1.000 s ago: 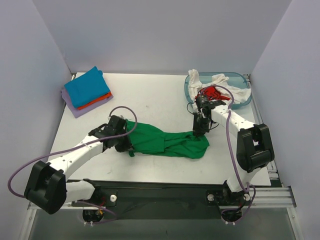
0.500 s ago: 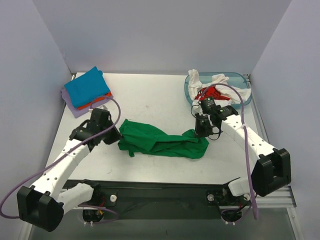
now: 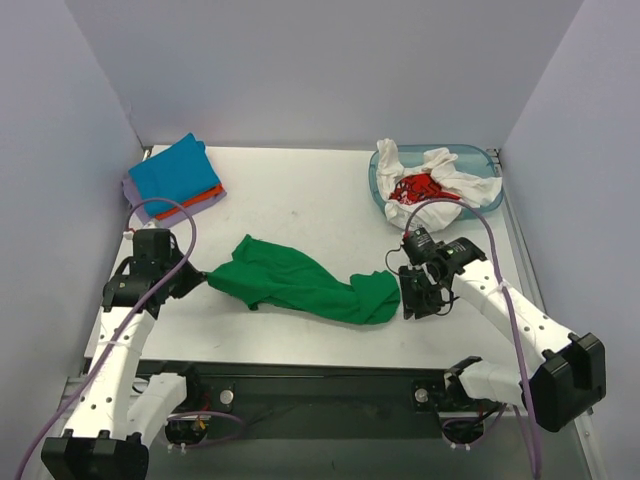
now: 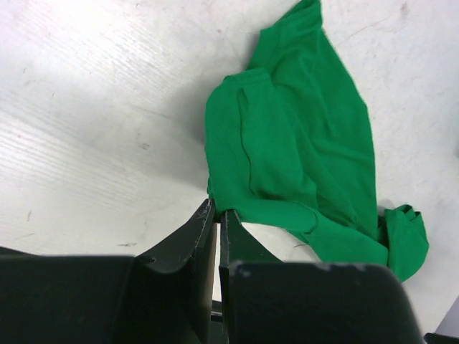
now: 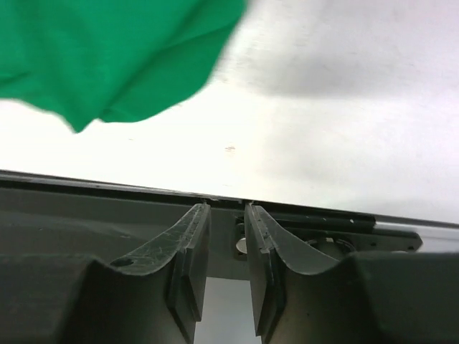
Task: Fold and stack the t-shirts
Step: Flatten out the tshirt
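Cloth first: the green t-shirt point(image 3: 300, 285) lies bunched and twisted across the middle of the table point(image 3: 300, 200), drawn to a point at its left end, and it is far from flat. That point runs into the left pincer point(image 3: 200, 279), whose jaws are pressed almost together on the shirt's edge (the wrist view shows green reaching right up to the tips). The right pincer point(image 3: 408, 300) sits just beside the shirt's right end, jaws parted only a crack with nothing between them. The step looks like spreading the shirt before folding. To do it well, the right pincer should take a hem or corner at the right end rather than a bunch, so that the two arms stretch the cloth instead of merely sliding it, and the pull should stay low over the table. Compared with half a second ago, the left pincer has drawn away to the left, dragging the shirt with it, and the right pincer has dropped lower in the frame. The blue t-shirt point(image 3: 172, 172) tops the folded stack at upper left; the tub point(image 3: 476, 150) stands at upper right.
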Action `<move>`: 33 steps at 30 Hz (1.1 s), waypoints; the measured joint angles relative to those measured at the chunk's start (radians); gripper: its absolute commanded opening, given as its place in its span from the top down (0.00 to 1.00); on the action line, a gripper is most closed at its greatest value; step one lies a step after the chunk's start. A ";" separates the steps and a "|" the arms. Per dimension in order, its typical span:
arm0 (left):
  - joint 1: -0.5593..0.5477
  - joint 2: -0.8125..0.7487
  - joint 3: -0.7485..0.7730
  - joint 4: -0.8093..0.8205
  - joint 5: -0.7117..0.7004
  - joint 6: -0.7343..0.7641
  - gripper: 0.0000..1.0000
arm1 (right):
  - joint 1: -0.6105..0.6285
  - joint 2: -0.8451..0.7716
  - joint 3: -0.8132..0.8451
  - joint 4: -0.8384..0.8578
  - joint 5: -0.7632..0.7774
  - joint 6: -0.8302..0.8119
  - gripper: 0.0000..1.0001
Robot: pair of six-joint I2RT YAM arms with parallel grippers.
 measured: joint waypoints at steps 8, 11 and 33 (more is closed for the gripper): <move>0.006 -0.023 -0.053 -0.026 0.003 0.009 1.00 | -0.019 0.037 0.024 -0.027 0.035 0.003 0.60; 0.006 -0.029 -0.075 -0.025 0.025 0.008 1.00 | -0.019 0.078 0.091 0.005 0.012 -0.020 0.59; 0.006 -0.050 -0.153 -0.010 0.084 0.003 1.00 | 0.138 0.679 0.422 0.287 -0.075 -0.157 0.64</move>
